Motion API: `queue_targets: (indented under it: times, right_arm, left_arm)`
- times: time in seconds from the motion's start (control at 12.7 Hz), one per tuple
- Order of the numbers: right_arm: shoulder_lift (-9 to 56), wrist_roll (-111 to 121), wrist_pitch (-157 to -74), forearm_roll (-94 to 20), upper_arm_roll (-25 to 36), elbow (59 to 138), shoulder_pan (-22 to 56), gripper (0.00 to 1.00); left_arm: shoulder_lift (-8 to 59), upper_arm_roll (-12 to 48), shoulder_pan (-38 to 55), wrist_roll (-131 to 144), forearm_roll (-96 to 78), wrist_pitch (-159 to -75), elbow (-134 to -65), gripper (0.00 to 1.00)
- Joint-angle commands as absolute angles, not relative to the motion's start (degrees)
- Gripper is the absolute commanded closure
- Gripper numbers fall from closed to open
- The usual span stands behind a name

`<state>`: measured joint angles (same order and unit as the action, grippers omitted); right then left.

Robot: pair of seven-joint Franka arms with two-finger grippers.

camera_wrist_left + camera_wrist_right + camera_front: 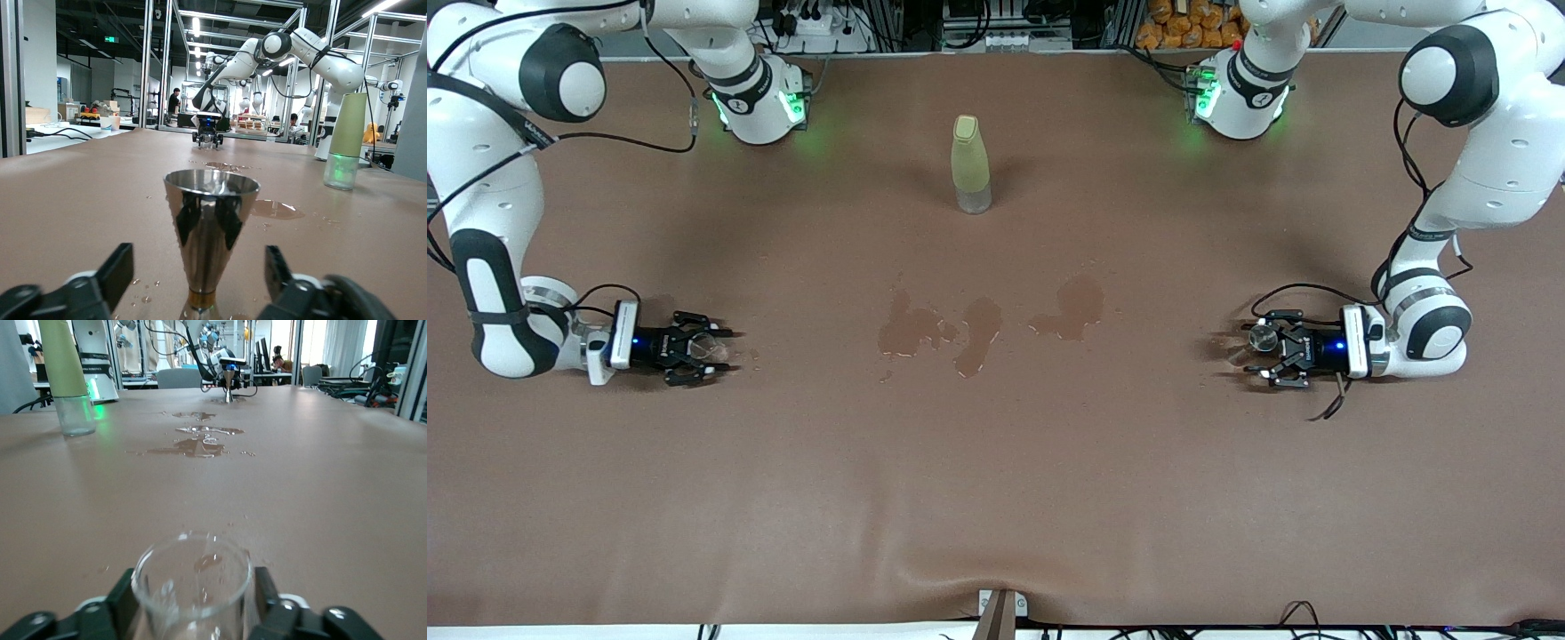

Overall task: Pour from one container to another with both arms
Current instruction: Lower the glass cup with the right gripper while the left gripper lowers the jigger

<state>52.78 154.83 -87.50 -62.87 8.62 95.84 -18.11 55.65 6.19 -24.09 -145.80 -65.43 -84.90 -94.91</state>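
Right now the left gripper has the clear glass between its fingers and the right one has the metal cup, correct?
Swapped. The left wrist view shows the left gripper around the metal cup; the right gripper has the clear glass.

Two white jointed arms, glossy rounded shells, black bands and round black caps at joints. Green lights glowing on both bases. Thin black cables looped along links and down to wrists. White wrist blocks with small blue light. Left end effector (1267,354) and right end effector (703,348) black, skeletal linkage frames, dark fingers (115,272).
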Motion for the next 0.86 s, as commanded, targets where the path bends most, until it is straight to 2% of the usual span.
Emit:
queue_targets:
  times: [0.0,0.39,0.79]
  right_arm:
    - [51.68,154.16,-86.84,-61.70,10.80,95.45,-17.67,0.07]
    - [48.09,144.09,-87.28,-55.04,16.25,95.27,-17.49,0.05]
    - [38.08,123.00,-87.36,-42.65,19.60,95.27,-17.49,0.00]
  left_arm:
    - [55.02,6.68,-24.87,-144.76,-65.21,-84.20,-94.83,0.00]
    - [54.76,6.33,-26.10,-143.80,-64.16,-84.20,-93.70,0.00]
    - [52.65,5.89,-27.77,-138.43,-60.64,-83.41,-91.41,0.00]
